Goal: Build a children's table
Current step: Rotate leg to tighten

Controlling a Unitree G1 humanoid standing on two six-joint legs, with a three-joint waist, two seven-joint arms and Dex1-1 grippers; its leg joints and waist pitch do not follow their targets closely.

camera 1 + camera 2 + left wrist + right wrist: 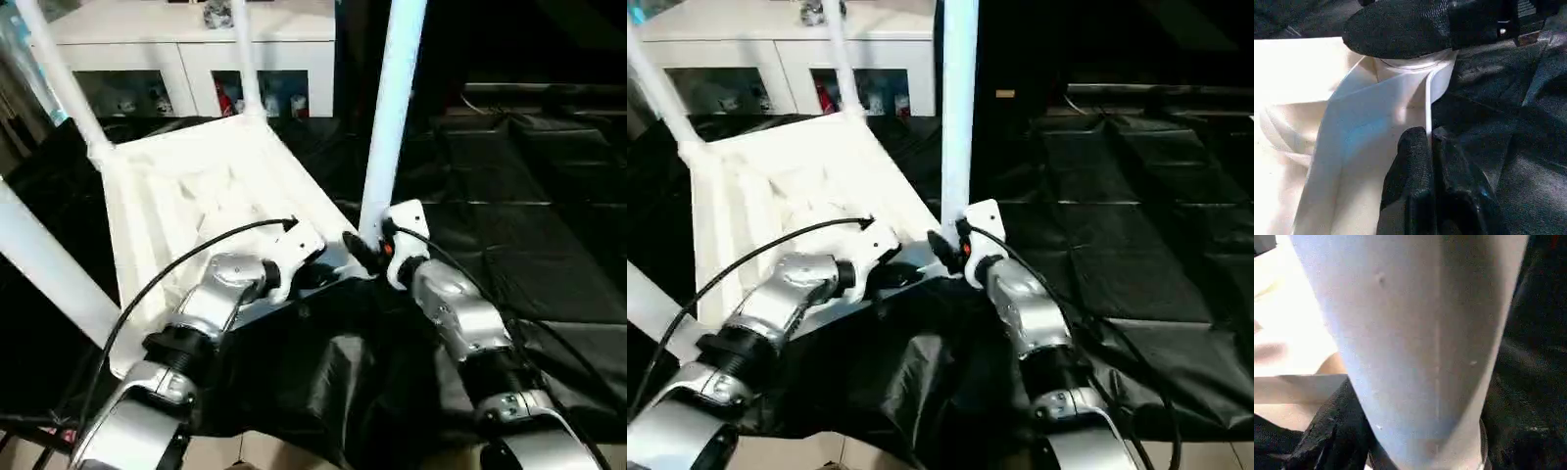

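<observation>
Left gripper (pixel 1431 147), fingers pressed together, pinches the thin rim of the upturned children's table (pixel 196 196) near its nearest corner. Right gripper (pixel 364 250) clasps the base of the upright leg (pixel 392 108) at that corner; white cabinet (pixel 196 49) stands beyond

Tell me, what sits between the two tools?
The table's near corner, where a white leg stands up. The head views show the left tool and right tool flanking it.
</observation>
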